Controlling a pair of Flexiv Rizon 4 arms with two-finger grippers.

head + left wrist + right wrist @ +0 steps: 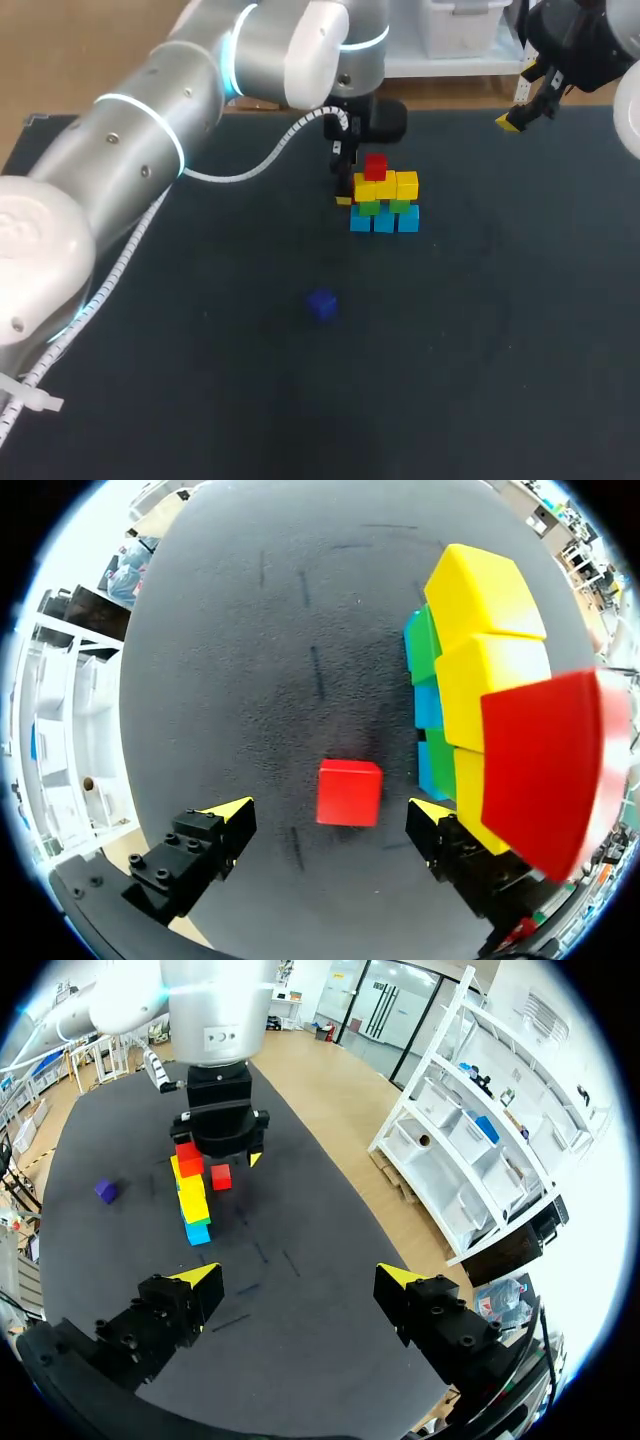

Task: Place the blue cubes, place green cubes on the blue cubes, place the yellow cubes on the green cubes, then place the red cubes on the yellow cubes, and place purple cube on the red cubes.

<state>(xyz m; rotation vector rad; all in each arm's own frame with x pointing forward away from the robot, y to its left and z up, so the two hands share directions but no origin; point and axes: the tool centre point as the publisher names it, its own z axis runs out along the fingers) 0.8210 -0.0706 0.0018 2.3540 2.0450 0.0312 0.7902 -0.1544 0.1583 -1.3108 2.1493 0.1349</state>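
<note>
A stack stands mid-table: blue cubes (384,222) at the bottom, green cubes (368,207) on them, yellow cubes (386,186) above, and one red cube (375,166) on top. My left gripper (345,178) hangs just behind the stack's left end, open. Between its fingers a second, loose red cube (349,792) lies on the mat, untouched, with the stack (480,680) right beside one finger. A purple cube (321,305) lies alone nearer the front. My right gripper (297,1280) is open and empty at the far right, well away from the stack (190,1200).
The dark mat (200,330) covers the table. My left arm (150,130) slants across the back left corner, its white cable (260,165) hanging over the mat. From the right wrist, the loose red cube (221,1176) shows beside the stack under the left gripper (220,1130).
</note>
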